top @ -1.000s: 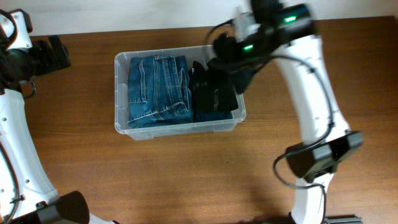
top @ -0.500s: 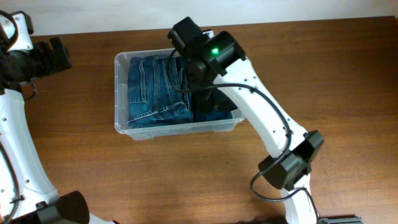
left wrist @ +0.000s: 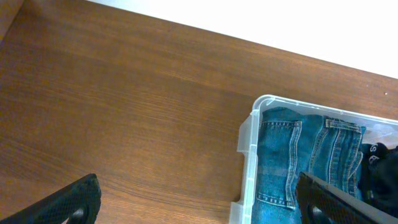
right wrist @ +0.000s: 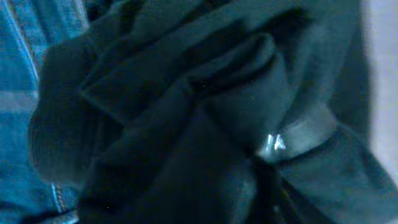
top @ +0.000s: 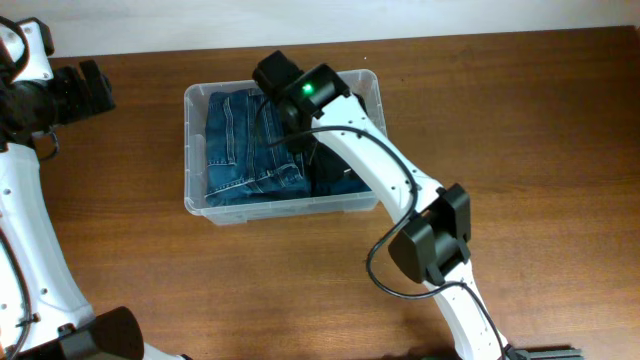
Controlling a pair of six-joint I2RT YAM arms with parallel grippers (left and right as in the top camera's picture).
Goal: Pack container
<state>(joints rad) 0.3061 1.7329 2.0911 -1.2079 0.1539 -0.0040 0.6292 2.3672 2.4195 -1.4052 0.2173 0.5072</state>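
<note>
The container [top: 290,208] is a clear plastic bin in the middle of the table. Folded blue jeans [top: 240,150] fill its left part, and a black garment [top: 335,178] lies in its right part. My right arm reaches into the bin from the front right. Its wrist [top: 308,92] hangs over the seam between jeans and black garment and hides the fingers below. The right wrist view is filled by dark folds of the black garment [right wrist: 186,112], with no fingers discernible. My left gripper [left wrist: 199,205] is open and empty above bare table, left of the container [left wrist: 247,155].
The wooden table [top: 540,130] stretches to either side of the bin. A pale wall [left wrist: 261,18] runs behind the table's back edge. The right arm's elbow [top: 430,240] hangs over the table in front of the bin.
The right arm has swung left from the bin's right end to its back middle and sunk onto the black garment. The left arm has not moved.
</note>
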